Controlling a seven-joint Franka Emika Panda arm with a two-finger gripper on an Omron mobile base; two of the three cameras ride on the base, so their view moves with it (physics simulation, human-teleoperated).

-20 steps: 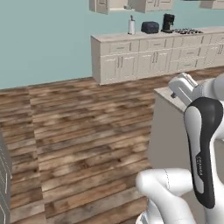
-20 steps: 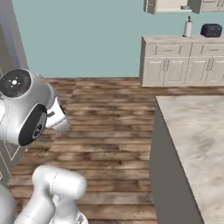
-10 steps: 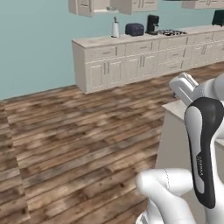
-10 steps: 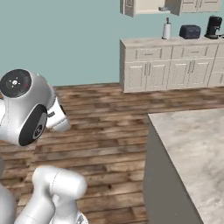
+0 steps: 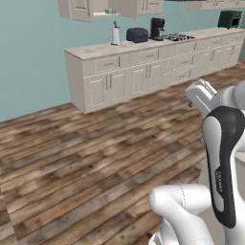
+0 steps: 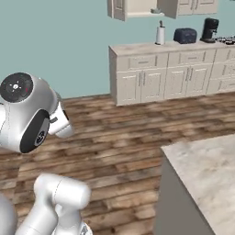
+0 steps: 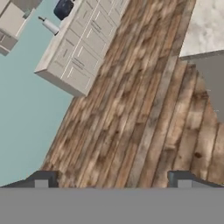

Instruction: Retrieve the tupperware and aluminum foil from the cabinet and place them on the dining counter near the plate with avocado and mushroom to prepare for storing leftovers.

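In the hand view my gripper [image 7: 111, 181] is open, its two dark fingertips [image 7: 41, 179] far apart with nothing between them, over bare wooden floor. A corner of the dining counter [image 6: 204, 170], beige-grey veined marble, lies at the lower right of the right base view and in the hand view's top right [image 7: 205, 26]. High on the far wall a beige wall cabinet [image 6: 137, 5] has its doors swung open; the same cabinet [image 5: 103, 5] appears in the left base view. The tupperware is on the open cabinet's shelf; the aluminum foil, the plate, the avocado and the mushroom are out of view.
Cream drawer units [image 5: 143, 72] run along the far wall under a counter with a paper towel roll [image 5: 115, 34], a toaster [image 5: 137, 34] and a coffee maker [image 5: 157, 28]. Wide wooden floor [image 6: 114, 128] separates them from me. My white arm [image 5: 222, 158] rises at the right.
The whole picture has shifted: the far units slid left and grew nearer in both base views, so the base has moved. The arm holds the same pose.
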